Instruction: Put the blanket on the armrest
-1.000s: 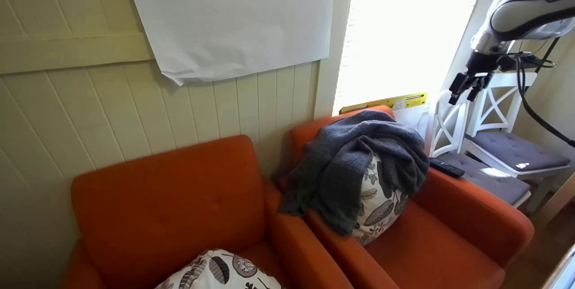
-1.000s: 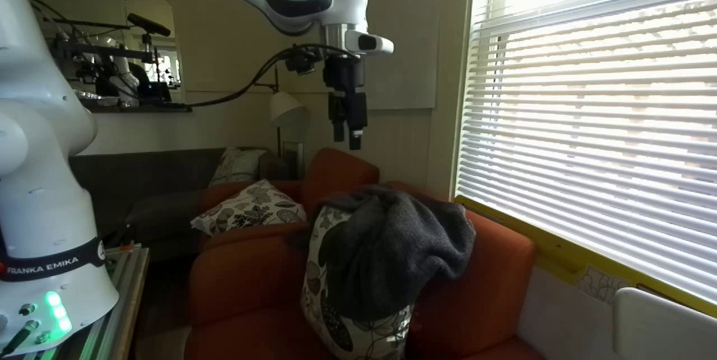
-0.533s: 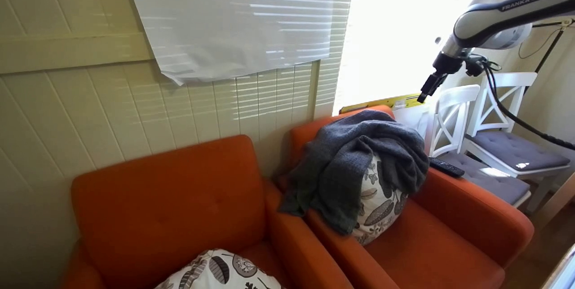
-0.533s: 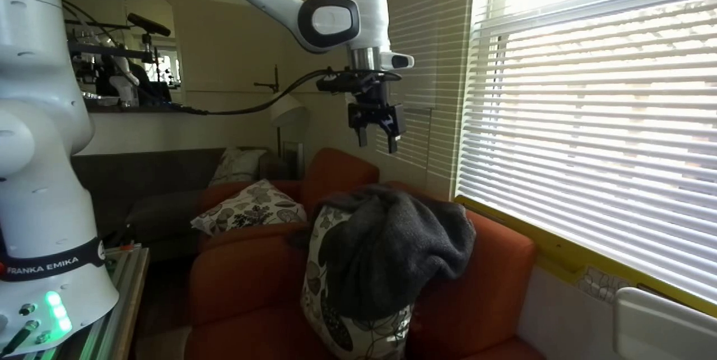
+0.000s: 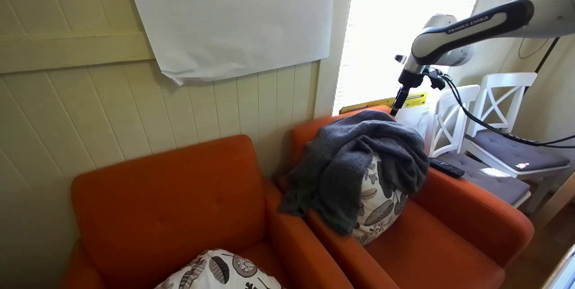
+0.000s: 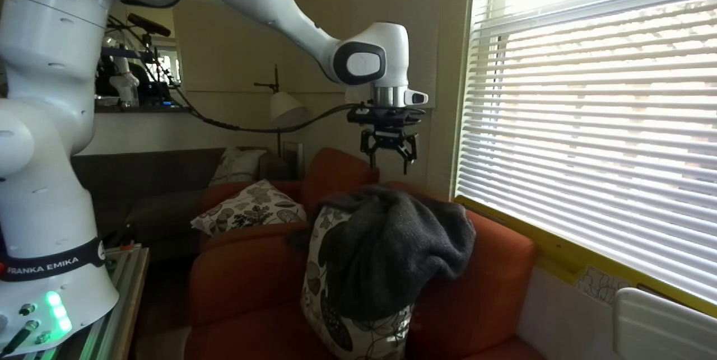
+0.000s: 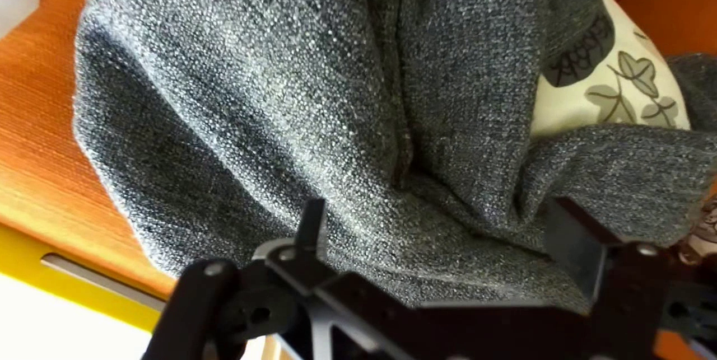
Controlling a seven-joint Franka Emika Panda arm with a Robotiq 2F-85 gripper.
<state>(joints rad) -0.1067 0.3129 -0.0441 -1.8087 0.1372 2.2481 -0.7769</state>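
I hold the tool (image 6: pixel 390 167), jaws apart, above the blanket (image 6: pixel 392 259), where too deep a pinch could drag the cushion (image 5: pixel 381 209) along.

Patterned cushion (image 5: pixel 382 210) partly hidden beneath grey blanket (image 5: pixel 338 172), claw (image 7: pixel 437 217) cut off by wrist view's bottom edge

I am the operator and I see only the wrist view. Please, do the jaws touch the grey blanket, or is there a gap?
Observer: There is a gap: in an exterior view, the jaws hang above the grey blanket.
Operator: Thank you. What is near it that I cannot see?
Observer: A black remote control lies on one orange armrest.
Operator: And the cable, does it lie on the blanket?
Observer: No, it hangs in the air, clear of the blanket.
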